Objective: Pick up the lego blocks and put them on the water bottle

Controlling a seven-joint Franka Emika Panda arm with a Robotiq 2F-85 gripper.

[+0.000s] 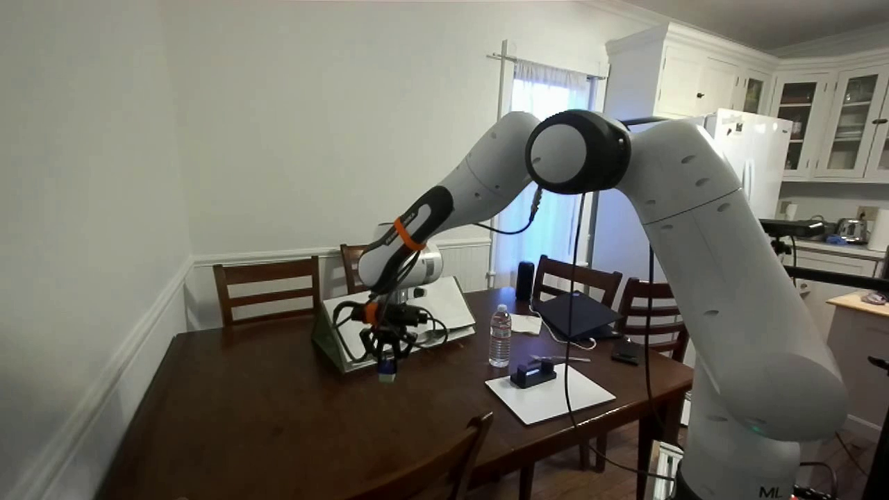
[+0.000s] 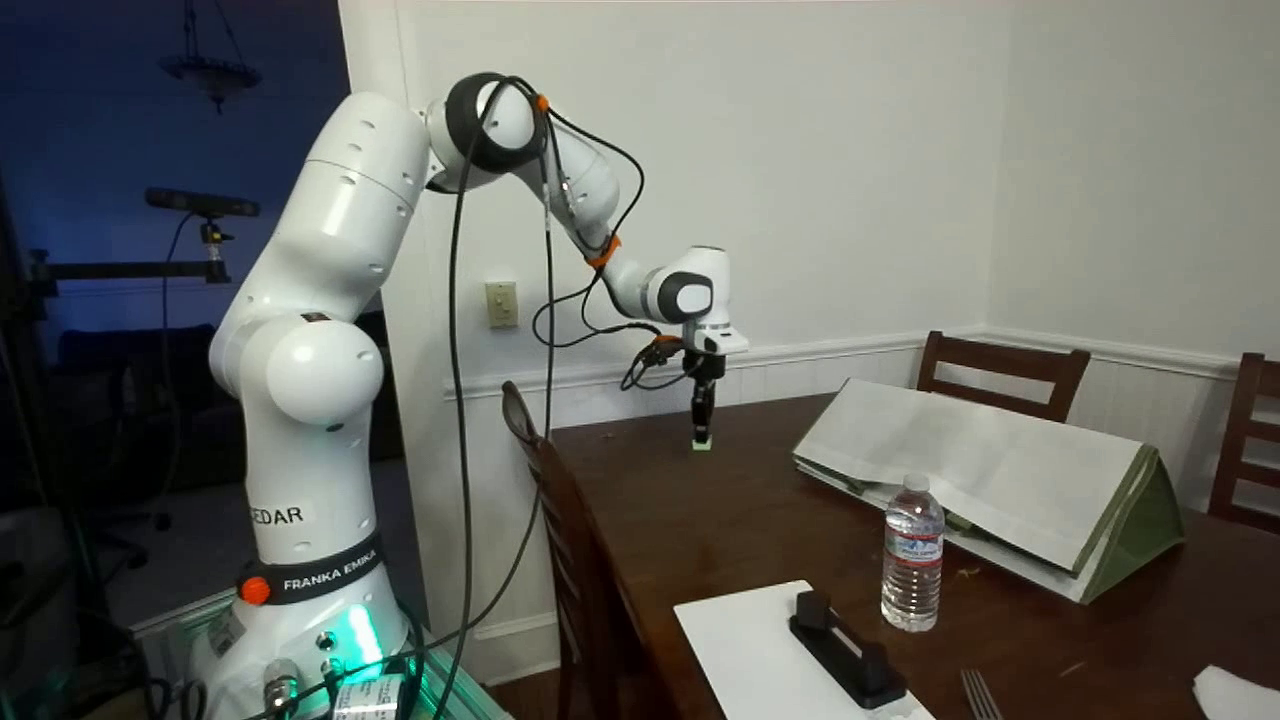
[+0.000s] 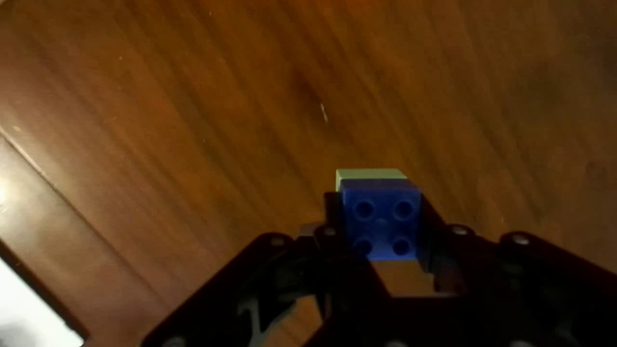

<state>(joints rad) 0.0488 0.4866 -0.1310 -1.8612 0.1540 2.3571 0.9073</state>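
Observation:
The water bottle [image 1: 500, 342] is slim, clear and upright on the brown table; it also shows in an exterior view [image 2: 912, 562]. The lego blocks, a blue one [image 3: 381, 221] stacked on a pale green one [image 3: 370, 174], are between my fingers. The pale green block also shows in both exterior views [image 1: 387, 378] [image 2: 702, 444]. My gripper [image 1: 387, 353] [image 2: 702, 428] [image 3: 381, 226] points down and is shut on the blue block's sides. The blocks appear to be above the table, at a height I cannot judge. The gripper is well apart from the bottle, left of it in both exterior views.
A tent-shaped open book [image 1: 444, 305] [image 2: 980, 470] stands behind the bottle. A dark blue object [image 1: 533, 373] [image 2: 845, 650] lies on white paper [image 1: 576, 401] [image 2: 735, 625] beside it. A laptop [image 1: 578, 314], fork [image 2: 980, 694] and chairs [image 2: 560, 540] are around. Cables hang from the arm.

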